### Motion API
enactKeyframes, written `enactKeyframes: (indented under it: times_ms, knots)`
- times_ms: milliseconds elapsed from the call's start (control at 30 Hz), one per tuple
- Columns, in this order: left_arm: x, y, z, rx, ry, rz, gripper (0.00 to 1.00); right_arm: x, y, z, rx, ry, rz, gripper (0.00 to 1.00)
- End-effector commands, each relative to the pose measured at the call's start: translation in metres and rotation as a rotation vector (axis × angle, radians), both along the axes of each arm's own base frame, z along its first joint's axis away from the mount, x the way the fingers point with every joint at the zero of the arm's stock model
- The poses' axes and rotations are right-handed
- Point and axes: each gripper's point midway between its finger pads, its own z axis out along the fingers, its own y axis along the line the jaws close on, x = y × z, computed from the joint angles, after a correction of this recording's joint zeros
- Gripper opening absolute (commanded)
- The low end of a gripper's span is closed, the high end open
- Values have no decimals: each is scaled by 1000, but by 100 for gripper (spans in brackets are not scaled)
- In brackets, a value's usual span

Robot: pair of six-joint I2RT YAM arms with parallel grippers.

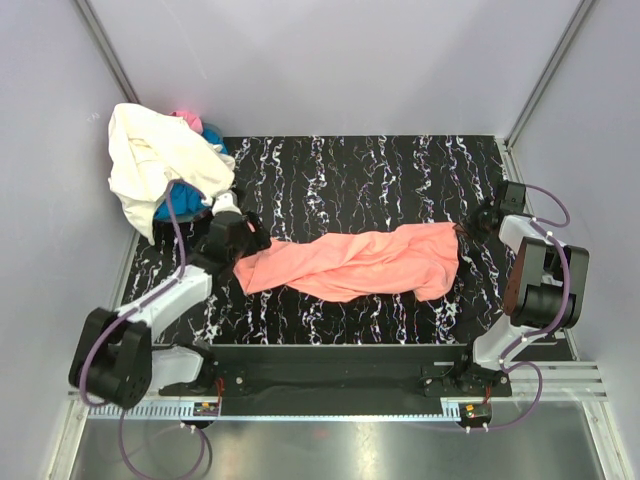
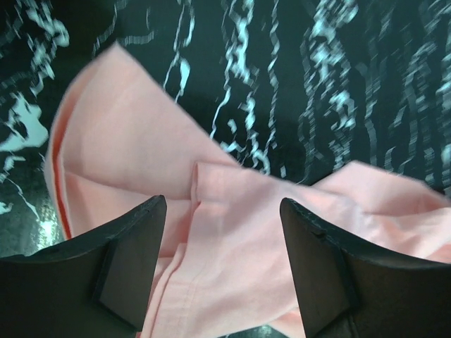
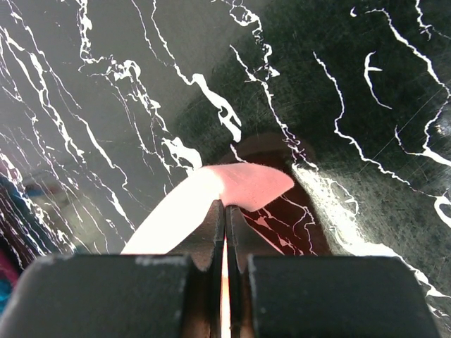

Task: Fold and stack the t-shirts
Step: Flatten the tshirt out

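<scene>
blue t-shirt (image 1: 215, 138): mostly under cream t-shirt (image 1: 160, 160); hot-pink cloth (image 1: 187, 118): only a scrap shows

The two dark fingers (image 2: 130, 274) stood wide apart above the salmon-pink t-shirt (image 2: 232, 239), which lay rumpled, with overlapping folds, on the black, white-veined surface (image 2: 282, 63). Cloth filled the gap between them; contact could not be told.

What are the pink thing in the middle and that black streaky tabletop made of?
The salmon-pink t-shirt looks like thin, matte cloth, likely cotton knit: it lies in soft folds and creases. The tabletop may be black marble-patterned laminate or printed sheet rather than stone: white veins, slight glare in the right wrist view.
</scene>
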Motion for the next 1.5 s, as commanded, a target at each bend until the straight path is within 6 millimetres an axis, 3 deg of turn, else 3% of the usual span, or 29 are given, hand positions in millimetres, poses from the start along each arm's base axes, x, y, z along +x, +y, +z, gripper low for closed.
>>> enactKeyframes:
  times_ms: [0,233,500,700,867,900,1000,1033,1133,1233,1267,1333,1367,1400,1433,1467]
  knots:
    - [3,-12,-32,7,83,-56,70,8,1,7,6,-34,7,0]
    - [1,-21,-59,-2,154,-95,67,10,3,6,23,-35,15,0]
    - [-7,-22,-58,-3,133,-99,56,11,4,1,31,-27,18,0]
    - [-13,-34,-58,-6,152,-141,51,11,5,1,34,-26,20,0]
    - [-18,-38,-56,-2,145,-151,30,11,5,0,35,-25,19,0]
    - [-16,-36,-53,7,139,-141,20,11,5,-1,36,-23,19,0]
    - [-15,-32,-47,36,130,-129,4,11,5,-1,36,-26,17,0]
    - [-13,-33,-39,35,109,-127,0,11,5,0,39,-28,18,0]
    - [-9,-32,-14,44,46,-126,0,13,13,5,51,-42,42,0]
    - [-15,-23,32,45,-41,-112,0,16,31,26,71,-88,107,0]
    - [-22,-18,58,36,-97,-111,0,16,36,34,75,-103,122,0]
    - [-29,-13,95,24,-172,-106,0,14,42,64,79,-160,139,0]
    - [-33,-11,111,21,-212,-110,0,12,43,91,67,-219,143,0]
    - [-41,-6,145,-11,-299,-102,0,6,44,103,66,-232,143,0]
    - [-46,-3,159,-22,-332,-96,0,3,45,117,59,-259,145,0]
    - [-53,1,169,-30,-346,-89,0,-5,46,148,38,-328,149,0]
